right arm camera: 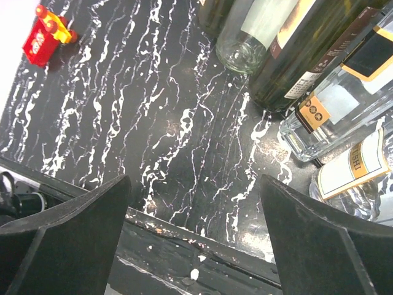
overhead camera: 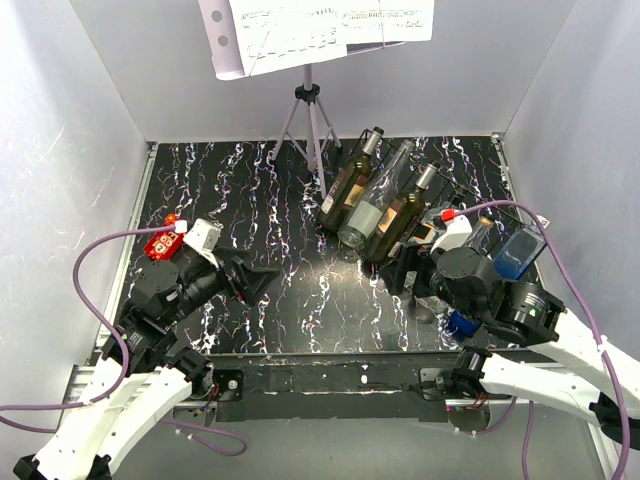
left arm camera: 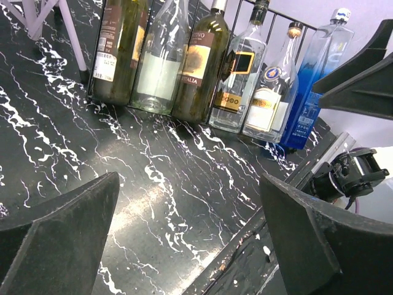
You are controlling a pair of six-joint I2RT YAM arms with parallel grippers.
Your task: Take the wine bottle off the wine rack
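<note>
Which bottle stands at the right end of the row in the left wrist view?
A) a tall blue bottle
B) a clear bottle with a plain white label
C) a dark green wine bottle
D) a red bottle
A: the tall blue bottle closes the row on the right, while the dark green wine bottle stands at the opposite, left end.

Row of bottles (left arm camera: 199,67) stands in wine rack (left arm camera: 279,15), well ahead of left gripper (left arm camera: 189,181) jaws, across the table (left arm camera: 153,184). Music stand (left arm camera: 61,24) legs sit ahead-left of those jaws, just left of the row. Right gripper (right arm camera: 195,181) jaws: bottle bases near, ahead-right; red block (right arm camera: 46,37) far ahead-left.
</note>
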